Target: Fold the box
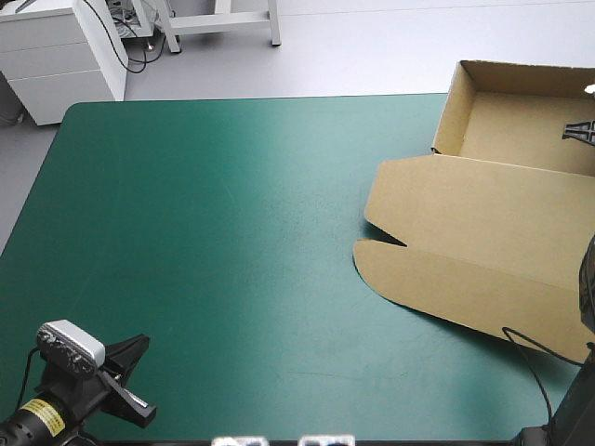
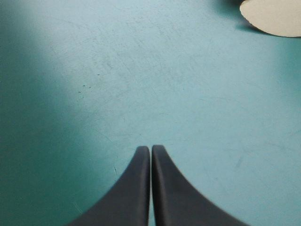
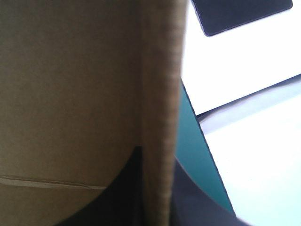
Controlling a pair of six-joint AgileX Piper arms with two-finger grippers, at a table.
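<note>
Near-left corner: left gripper (image 2: pixel 151 154), 2 black fingers pressed together into 1 pointed arch, nothing btwn them. They're smooth, matte and curved like fins, over bare cover.

Cover (image 1: pixel 214 242): teal-green, flat, matte, w/ fine scuffs and scratches in the left wrist view.

Right gripper (image 3: pixel 157 183): 2 fingers clamped on a board edge of the box (image 1: pixel 483 223), sheet btwn them. The cut edge shows corrugated ribbing, and 1 crease line runs across the board face beside it.

Box, 1 pc, brown board, sits on the table's right half, well apart from the left gripper. The near part is the lid, lying flat: 2 panels w/ rounded corners and 1 pointed notch cut btwn them on the side twd table centre. The far part is an open tray w/ walls raised, near the far-right corner. 1 black part of the right gripper shows over the tray, cut off by the picture's edge.
</note>
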